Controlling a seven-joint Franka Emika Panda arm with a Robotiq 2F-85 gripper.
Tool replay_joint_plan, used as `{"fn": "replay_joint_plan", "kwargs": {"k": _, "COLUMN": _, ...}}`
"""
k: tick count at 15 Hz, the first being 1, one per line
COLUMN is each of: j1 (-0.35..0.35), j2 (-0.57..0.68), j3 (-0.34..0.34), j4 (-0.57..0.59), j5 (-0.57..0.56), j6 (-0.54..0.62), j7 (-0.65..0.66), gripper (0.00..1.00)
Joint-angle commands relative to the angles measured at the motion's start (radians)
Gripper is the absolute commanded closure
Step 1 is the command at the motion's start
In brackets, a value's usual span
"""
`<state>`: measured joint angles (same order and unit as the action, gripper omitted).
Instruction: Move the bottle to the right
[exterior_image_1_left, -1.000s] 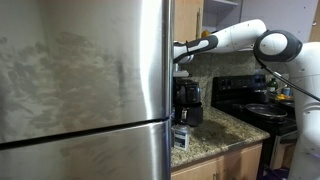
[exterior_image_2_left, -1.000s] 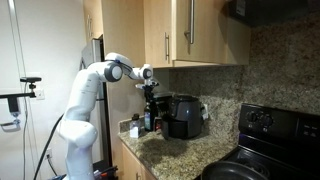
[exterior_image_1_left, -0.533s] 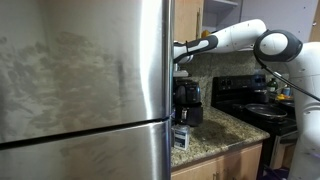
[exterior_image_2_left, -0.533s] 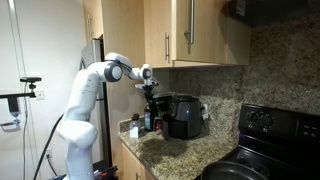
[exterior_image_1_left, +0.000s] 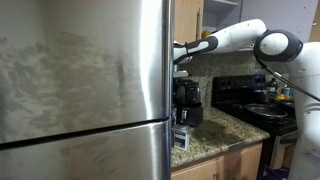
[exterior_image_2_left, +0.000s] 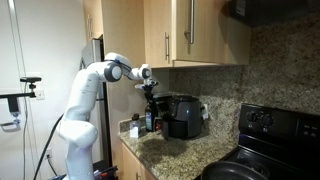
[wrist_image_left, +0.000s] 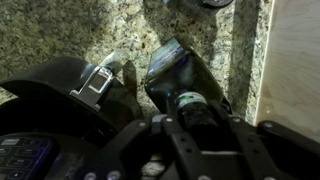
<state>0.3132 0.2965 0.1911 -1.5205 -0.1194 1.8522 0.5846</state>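
The bottle (exterior_image_2_left: 150, 117) is dark and upright, standing on the granite counter just beside the black air fryer (exterior_image_2_left: 183, 116). My gripper (exterior_image_2_left: 149, 93) hangs straight above it, at its top. From the wrist view I look down on the bottle (wrist_image_left: 178, 72). Its cap sits between my fingers (wrist_image_left: 150, 132), and the gripper (wrist_image_left: 195, 115) is shut on the neck. In an exterior view the gripper (exterior_image_1_left: 179, 60) peeks out beside the fridge edge, above the air fryer (exterior_image_1_left: 188, 101). I cannot pick out the bottle there.
A steel fridge (exterior_image_1_left: 85, 90) fills the foreground. Wooden cabinets (exterior_image_2_left: 190, 30) hang close above the gripper. A black stove (exterior_image_2_left: 268, 140) with a pan (exterior_image_1_left: 262, 110) stands further along the granite counter (exterior_image_2_left: 175, 152). A small clear container sits at the counter's fridge end.
The jaws have closed onto the bottle's neck over the last second. The arm and the bottle have not visibly moved.
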Motion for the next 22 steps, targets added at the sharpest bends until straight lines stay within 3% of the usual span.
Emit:
{"fn": "replay_joint_plan", "kwargs": {"k": 1, "j1": 0.015, "j2": -0.070, "j3": -0.012, "j4": -0.030, "j5": -0.030, "j6": 0.007, "j7": -0.006, "gripper": 0.89}}
{"fn": "replay_joint_plan", "kwargs": {"k": 9, "j1": -0.024, "j2": -0.203, "j3": -0.007, "j4": -0.045, "j5": 0.041, "j6": -0.018, "j7": -0.022, "gripper": 0.89}}
{"fn": "replay_joint_plan", "kwargs": {"k": 17, "j1": -0.089, "j2": -0.363, "j3": -0.021, "j4": -0.014, "j5": 0.054, "j6": -0.273, "j7": 0.065, "gripper": 0.89}}
{"fn": "replay_joint_plan", "kwargs": {"k": 22, "j1": -0.173, "j2": -0.470, "j3": -0.060, "j4": -0.038, "j5": 0.068, "j6": -0.308, "j7": 0.156, "gripper": 0.89}}
